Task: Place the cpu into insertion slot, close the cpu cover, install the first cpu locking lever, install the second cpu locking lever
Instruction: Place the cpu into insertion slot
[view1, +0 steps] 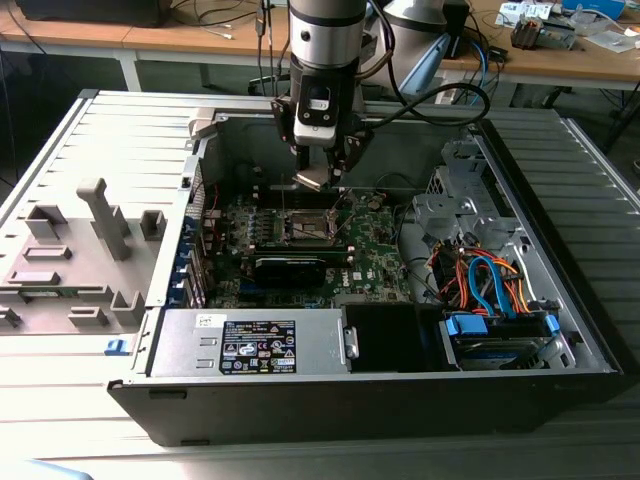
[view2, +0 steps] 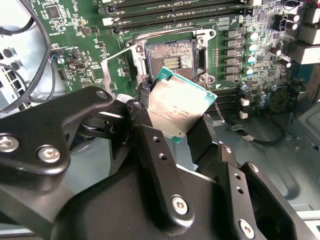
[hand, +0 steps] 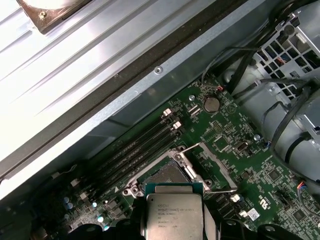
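Over the green board (view2: 70, 25), second wrist view, left to right: cover (view2: 119, 55) swung open, socket (view2: 172, 56) bare, chip (view2: 177, 107) above it, unseated, clamped edge-to-edge in my tool (view2: 175, 122). I judge the chip light, stiff, slick on top and fragile underneath, so I hold opposite edges only.

A silver-grey arm (view1: 322, 35) with looping black cables (view1: 440, 95) ends in a black, chunky-linked claw (view2: 175, 119) studded with silver screws (view2: 180, 205).
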